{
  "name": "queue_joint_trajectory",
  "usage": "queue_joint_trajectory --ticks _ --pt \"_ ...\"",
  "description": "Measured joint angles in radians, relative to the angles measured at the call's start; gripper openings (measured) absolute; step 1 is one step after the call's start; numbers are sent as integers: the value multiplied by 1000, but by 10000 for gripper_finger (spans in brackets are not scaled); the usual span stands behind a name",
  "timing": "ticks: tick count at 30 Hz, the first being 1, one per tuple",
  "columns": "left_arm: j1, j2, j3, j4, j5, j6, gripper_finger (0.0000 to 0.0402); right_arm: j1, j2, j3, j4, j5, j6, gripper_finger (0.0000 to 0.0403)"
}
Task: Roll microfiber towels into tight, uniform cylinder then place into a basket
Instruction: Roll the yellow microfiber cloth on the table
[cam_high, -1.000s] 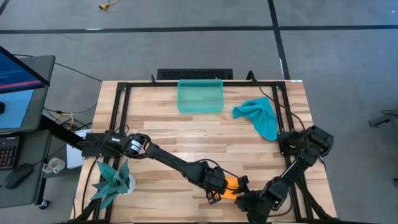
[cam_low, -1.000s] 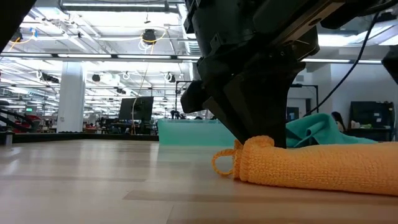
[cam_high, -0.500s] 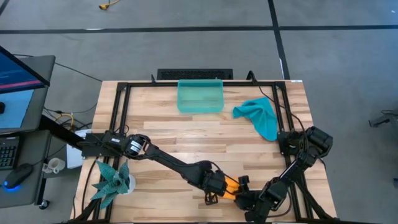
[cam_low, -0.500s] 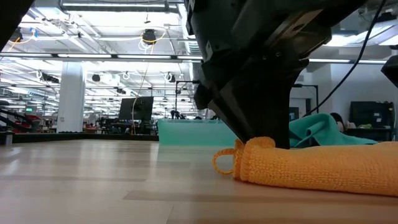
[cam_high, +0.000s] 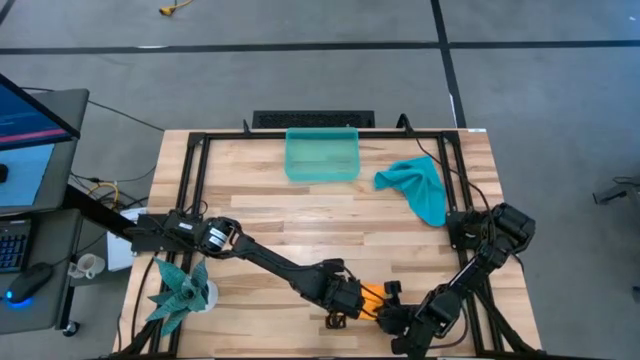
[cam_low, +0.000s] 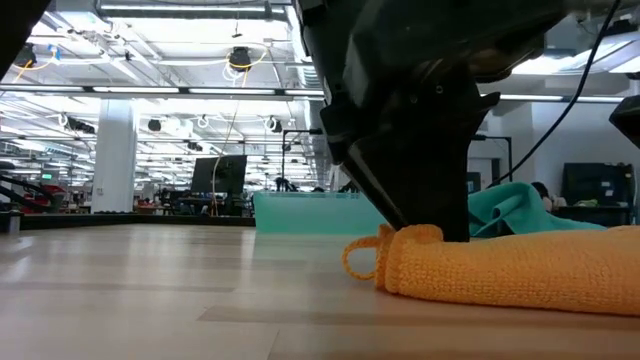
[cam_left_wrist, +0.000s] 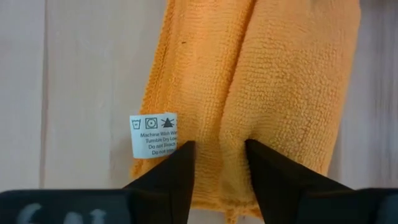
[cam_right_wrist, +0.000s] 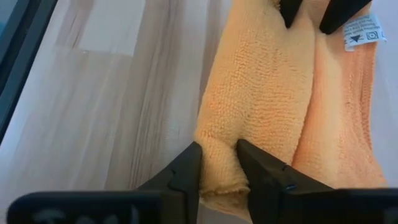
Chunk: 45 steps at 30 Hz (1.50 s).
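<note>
The orange towel (cam_high: 370, 295) lies rolled up on the wood near the table's front edge, and its left end with a loop (cam_low: 358, 262) shows in the low view. My left gripper (cam_left_wrist: 219, 149) stands open over the roll's left end, by the white care label (cam_left_wrist: 153, 135). My right gripper (cam_right_wrist: 219, 149) is part open on the roll's right end. The teal towel (cam_high: 415, 188) lies crumpled at the right, partly over the black frame. The basket (cam_high: 322, 155) stands at the far middle of the table. My left gripper comes at the roll from above, slanting down, near its left end (cam_low: 425, 235). Its open fingertips (cam_left_wrist: 186, 152) stand on the cloth on either side of a ridge (cam_left_wrist: 219, 124) and do not close on it. My right gripper has a ridge of the roll at its right end (cam_right_wrist: 217, 134) between its two part-open fingers, slanting down from the table's right. The roll lies on the table.
A black metal frame (cam_high: 190, 170) runs along the table's edges. A spiky teal plant (cam_high: 180, 290) stands at the near left. Bare wood lies between the roll and the basket.
My left gripper has turned about its own pointing line over the roll's left end. Less orange shows between the two grippers in the high view. The roll has stayed where it was on the table.
</note>
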Motion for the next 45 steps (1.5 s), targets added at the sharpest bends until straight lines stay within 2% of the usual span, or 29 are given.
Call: queue_joint_trajectory --ticks 8,15,18,21,23,28,32,37,45 --pt "-30 -63 54 -130 -35 21 138 0 0 0 -2 0 3 113" --pt "-125 -127 107 -232 -210 1 138 0 0 0 0 0 4 113" --pt "-174 -132 108 -205 -326 41 138 -1 0 0 2 0 4 113" --pt "-206 -125 70 -93 -434 77 138 -1 0 0 4 1 4 113" --pt "-211 -110 33 -5 -458 104 138 -1 0 0 6 1 5 113" --pt "-173 -108 -101 251 -392 156 138 -2 0 -1 15 2 5 113" --pt "-119 -108 -170 341 -304 124 138 -2 1 -2 17 1 5 113" --pt "-69 -109 -228 418 -123 91 138 -2 1 -2 17 1 6 113" --pt "-51 -113 -293 438 -59 22 138 -2 2 -2 22 0 5 113"
